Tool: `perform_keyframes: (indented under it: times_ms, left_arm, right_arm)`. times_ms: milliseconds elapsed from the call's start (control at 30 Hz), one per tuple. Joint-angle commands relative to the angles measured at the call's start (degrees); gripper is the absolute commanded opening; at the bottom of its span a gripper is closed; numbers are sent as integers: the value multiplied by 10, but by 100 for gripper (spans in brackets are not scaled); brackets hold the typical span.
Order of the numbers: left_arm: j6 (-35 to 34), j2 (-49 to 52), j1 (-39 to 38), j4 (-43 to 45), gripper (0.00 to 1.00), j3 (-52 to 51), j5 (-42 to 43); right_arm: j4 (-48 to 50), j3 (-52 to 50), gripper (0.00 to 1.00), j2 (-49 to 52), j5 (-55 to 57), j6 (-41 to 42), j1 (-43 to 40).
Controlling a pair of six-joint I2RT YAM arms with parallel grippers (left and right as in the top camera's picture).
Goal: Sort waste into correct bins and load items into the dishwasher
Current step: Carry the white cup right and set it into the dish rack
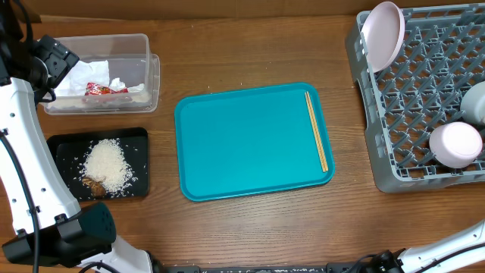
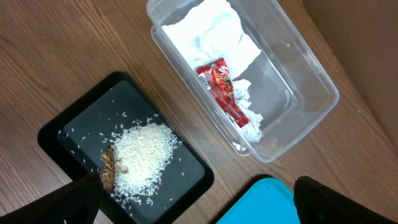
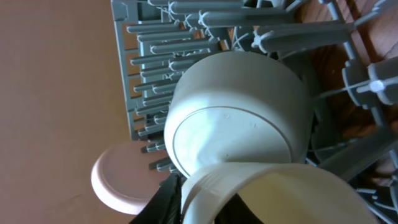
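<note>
Crumpled white napkins (image 2: 208,34) and a red wrapper (image 2: 222,87) lie in the clear tub (image 1: 144,45). Rice (image 1: 106,163) and a brown scrap (image 2: 109,168) sit in the black tray (image 1: 61,148). My left gripper (image 2: 205,208) hangs open above the black tray's corner, with nothing between its fingers. Chopsticks (image 1: 316,130) lie along the teal tray's right side. In the grey rack (image 1: 417,114) a pale pink plate (image 1: 383,34) stands on edge and a bowl (image 1: 455,144) sits upturned. My right gripper (image 3: 199,199) pinches the rim of a white cup (image 3: 273,186) beside an upturned white bowl (image 3: 236,112).
The big teal tray (image 1: 242,144) lies mid-table between the bins and the rack. The rack's upright pegs (image 3: 155,37) crowd round the cup and bowl. A pale pink dish (image 3: 121,180) stands at the rack's edge. My left arm (image 1: 23,129) runs down the table's left side.
</note>
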Motion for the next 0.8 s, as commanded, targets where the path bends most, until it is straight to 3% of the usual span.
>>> perform_keyframes:
  times_ms: [0, 267, 533, 767]
  left_arm:
    - [10, 5, -4, 2, 100, 0, -7]
    - [10, 5, -4, 2, 100, 0, -7]
    - [10, 5, -4, 2, 100, 0, -7]
    - [10, 5, -5, 2, 100, 0, -7]
  right_arm:
    - [16, -14, 16, 23, 5, -3, 2]
    - [93, -14, 17, 23, -160, 50, 2]
    - [91, -14, 17, 23, -60, 45, 41]
    - [139, -14, 17, 23, -44, 29, 118]
